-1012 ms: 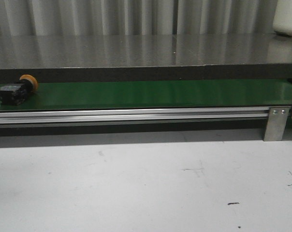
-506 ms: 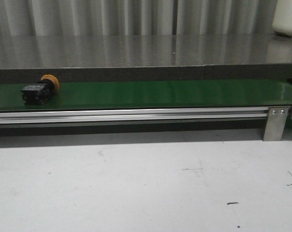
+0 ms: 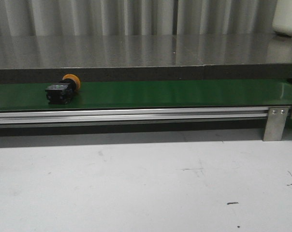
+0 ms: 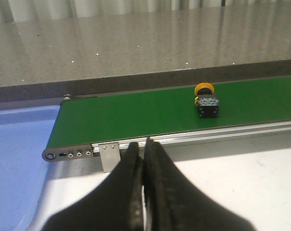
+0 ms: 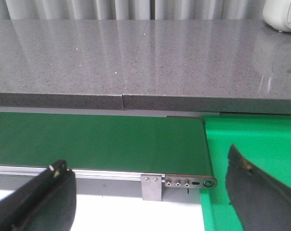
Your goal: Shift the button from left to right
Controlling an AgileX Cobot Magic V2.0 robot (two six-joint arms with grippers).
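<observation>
Button (image 3: 62, 89) has ridden the green belt (image 3: 184, 93) rightward, now left of frame centre; left claw (image 4: 144, 159) closed empty, right claw (image 5: 150, 192) wide; transfer underway.

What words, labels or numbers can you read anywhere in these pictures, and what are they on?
None can be read.
The button shows a pale patch on its black body in the left wrist view, too small and blurred to tell whether it is writing.
The green belt, the aluminium rail and the stone counter carry no visible text.
</observation>
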